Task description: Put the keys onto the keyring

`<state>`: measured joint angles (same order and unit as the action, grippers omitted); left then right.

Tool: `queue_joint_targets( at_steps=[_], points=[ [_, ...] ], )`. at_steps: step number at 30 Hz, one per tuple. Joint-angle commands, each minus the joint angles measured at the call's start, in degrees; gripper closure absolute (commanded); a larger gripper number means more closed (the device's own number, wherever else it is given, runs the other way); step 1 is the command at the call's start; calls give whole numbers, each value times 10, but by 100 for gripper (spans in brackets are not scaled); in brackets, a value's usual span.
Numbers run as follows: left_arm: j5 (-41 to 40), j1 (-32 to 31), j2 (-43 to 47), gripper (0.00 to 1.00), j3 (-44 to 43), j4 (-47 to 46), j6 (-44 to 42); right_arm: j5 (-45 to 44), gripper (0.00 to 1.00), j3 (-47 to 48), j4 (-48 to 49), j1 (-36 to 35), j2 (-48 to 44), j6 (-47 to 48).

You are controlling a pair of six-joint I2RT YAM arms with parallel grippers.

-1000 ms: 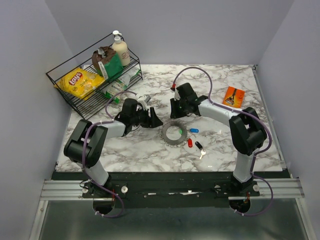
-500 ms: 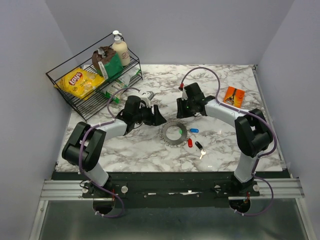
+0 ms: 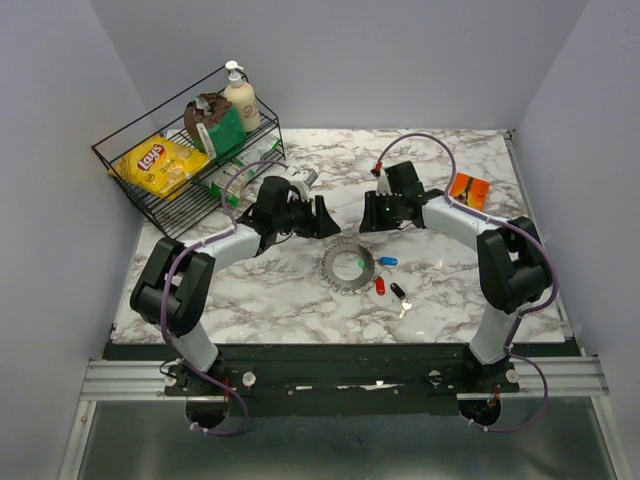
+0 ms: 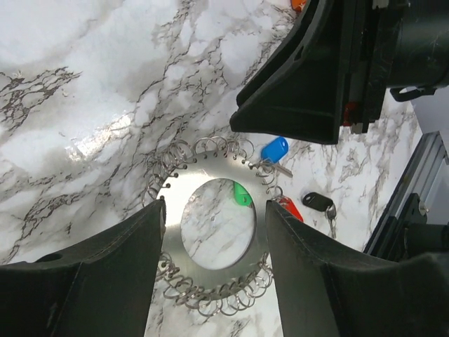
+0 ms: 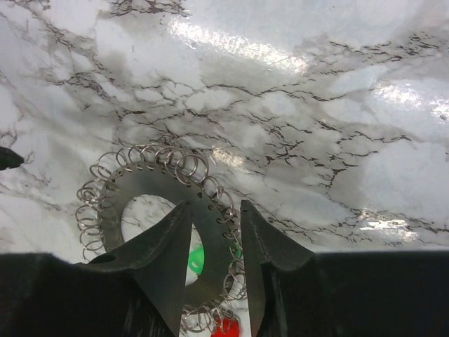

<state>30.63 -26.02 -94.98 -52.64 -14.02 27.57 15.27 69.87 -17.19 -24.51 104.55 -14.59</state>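
Note:
The keyring (image 3: 348, 267) lies flat on the marble table, grey, with many small wire loops round its rim and a green tag in its open centre. The blue key (image 3: 388, 261), red key (image 3: 379, 286) and black key (image 3: 398, 292) lie loose just to its right. My left gripper (image 3: 325, 215) is open and empty, hovering behind and left of the ring. My right gripper (image 3: 368, 215) is open and empty, behind and right of it. The left wrist view shows the ring (image 4: 210, 279) between the fingers, with the blue key (image 4: 273, 149). The right wrist view shows the ring (image 5: 147, 186).
A black wire rack (image 3: 150, 205) stands at the back left with a yellow chips bag (image 3: 160, 162), a lotion bottle (image 3: 240, 98) and other packs. An orange packet (image 3: 467, 190) lies at the back right.
Both grippers have moved right, the left one also farther back. The ring and keys have not moved.

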Motion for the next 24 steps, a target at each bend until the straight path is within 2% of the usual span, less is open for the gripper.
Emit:
queue_joint_targets(
  at_steps=[1, 8, 14, 15, 19, 22, 24],
  points=[
    [19, -8, -25, 35, -31, 38, 19, 33, 57, -11, 16, 0, -15, -8],
    [14, -32, -28, 40, -45, 104, 7, 48, 58, -20, 15, 2, -12, -9],
    [0, -65, -40, 58, -48, 170, -14, 44, 58, -25, 14, 3, -1, -11],
    [-6, -75, -42, 64, -48, 180, -17, 42, 58, -25, 14, 3, 1, -13],
    [-12, -85, -62, 78, -44, 183, -18, 28, 57, -18, 13, 3, 11, -18],
    [-17, -94, -89, 85, -54, 187, -19, 28, 56, -13, 11, 3, 22, -17],
    [-23, -98, -100, 92, -60, 194, -18, 27, 52, -10, 9, 3, 28, -16]
  ],
)
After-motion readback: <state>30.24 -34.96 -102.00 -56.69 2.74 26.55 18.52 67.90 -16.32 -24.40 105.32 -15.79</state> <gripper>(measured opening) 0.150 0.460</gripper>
